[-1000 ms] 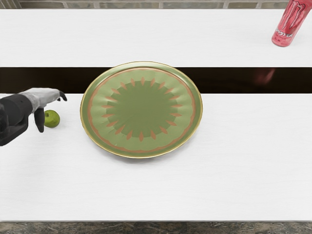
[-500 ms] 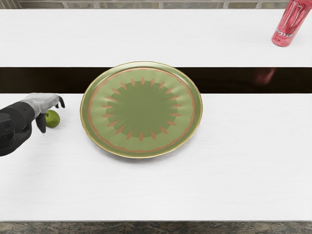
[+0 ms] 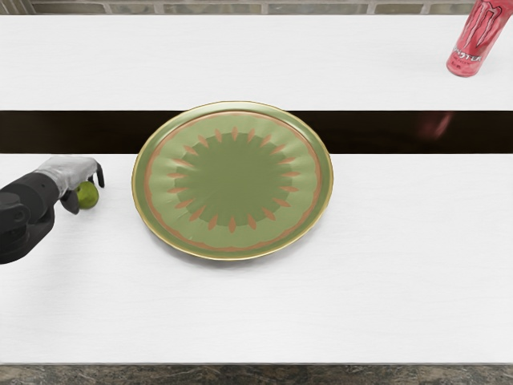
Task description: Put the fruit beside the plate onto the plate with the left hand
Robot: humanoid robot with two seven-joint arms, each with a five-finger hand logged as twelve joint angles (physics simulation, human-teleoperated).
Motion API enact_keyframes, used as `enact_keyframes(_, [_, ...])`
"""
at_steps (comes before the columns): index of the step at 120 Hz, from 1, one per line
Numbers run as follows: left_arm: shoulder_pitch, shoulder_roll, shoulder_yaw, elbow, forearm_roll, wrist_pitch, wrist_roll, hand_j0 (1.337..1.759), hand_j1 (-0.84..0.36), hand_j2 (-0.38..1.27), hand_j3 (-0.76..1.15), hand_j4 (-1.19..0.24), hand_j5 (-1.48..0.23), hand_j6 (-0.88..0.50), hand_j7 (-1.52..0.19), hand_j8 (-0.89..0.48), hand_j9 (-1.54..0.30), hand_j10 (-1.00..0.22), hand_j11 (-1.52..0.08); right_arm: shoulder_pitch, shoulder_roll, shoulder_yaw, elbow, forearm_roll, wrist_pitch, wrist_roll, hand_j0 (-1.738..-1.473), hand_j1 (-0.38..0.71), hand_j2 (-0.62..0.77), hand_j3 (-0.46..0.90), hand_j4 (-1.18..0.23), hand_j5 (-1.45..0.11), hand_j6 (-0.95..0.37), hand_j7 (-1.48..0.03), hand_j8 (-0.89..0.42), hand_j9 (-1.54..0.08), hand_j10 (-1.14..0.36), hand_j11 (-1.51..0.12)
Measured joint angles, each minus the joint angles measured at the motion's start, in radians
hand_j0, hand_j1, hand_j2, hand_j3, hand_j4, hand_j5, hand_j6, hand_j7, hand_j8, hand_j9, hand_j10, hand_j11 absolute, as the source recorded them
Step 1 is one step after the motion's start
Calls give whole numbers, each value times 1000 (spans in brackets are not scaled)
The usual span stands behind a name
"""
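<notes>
Fruit [image 3: 88, 195]: small, round, green, glossy skin, lime-like. It is seated on the white worktop [image 3: 361, 281], just left of the plate [image 3: 317, 180] and clear of its rim.

Left robot hand [image 3: 76, 178]: cupped over the fruit from the left. The thumb is placed at the fruit's near-left side and the other digits are arched over its top and far side. The digits are seen apart, with no firm clamp visible. The fruit is judged not yet lifted.

Handling, as judged:
- Light, firm and rigid enough for a moderate squeeze.
- The smooth, rounded skin is likely to slip or roll if pinched off-centre.
- Grip is best taken across the widest part, with the thumb opposed to the other digits and the fruit centred in the cup.

Plate:
- Wide, round and shallow, with a glazed green face.
- A terracotta sunburst pattern and a thin gold rim are seen.
- The surface is hard and slick, so a dropped fruit may roll; a low release near the centre is advised.
- The raised lip must be cleared on the way over.

Worktop: matte white, faintly grained, with a dark gap running across behind the plate. A red drinks can [image 3: 474, 36] is seen far right, well apart. The right arm is not seen.
</notes>
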Motion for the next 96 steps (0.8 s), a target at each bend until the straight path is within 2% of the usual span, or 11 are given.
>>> enact_keyframes(11, [6,-1,1,0,1,1,0,1655,-260,76,0,-542,-697,-474,-707,-535,-705,-538,-703,0,0,0,0,0,0,0,-1658,-310,-7,0,-33,-43,-33,-43,-33,-43,-33,-43])
enact_keyframes(25, [8,0,2,0,1,1,0,1653,-288,131,0,-611,-808,-420,-831,-495,-833,-623,-832,0,0,0,0,0,0,0,-1658,-310,-7,0,-33,-43,-33,-43,-33,-43,-33,-43])
enact_keyframes(31, [6,0,4,0,0,-1,0,1651,-326,226,0,-577,-887,-368,-907,-468,-909,-672,-907,0,0,0,0,0,0,0,-1658,-310,-7,0,-33,-43,-33,-43,-33,-43,-33,-43])
enact_keyframes(51, [4,0,9,2,-2,-5,0,1646,-325,181,0,-489,-1047,-268,-1064,-373,-1066,-768,-1065,0,0,0,0,0,0,0,-1658,-310,-7,0,-33,-43,-33,-43,-33,-43,-33,-43])
enact_keyframes(64, [-4,-1,9,5,-11,-8,0,1646,-364,256,0,-444,-1120,-213,-1114,-345,-1112,-802,-1113,0,0,0,0,0,0,0,-1658,-310,-6,0,-33,-43,-33,-43,-33,-43,-33,-43])
enact_keyframes(76, [-34,-5,9,15,-20,-11,0,1646,-409,325,0,-389,-1171,-169,-1140,-306,-1135,-822,-1138,0,0,0,0,0,0,0,-1658,-310,-6,0,-33,-43,-33,-43,-33,-43,-33,-43])
enact_keyframes(96, [-141,-14,7,21,-53,-19,-1,1645,-451,360,0,-336,-1213,-130,-1158,-265,-1158,-839,-1164,0,0,0,0,0,0,0,-1658,-310,-6,0,-33,-43,-33,-43,-33,-43,-33,-43])
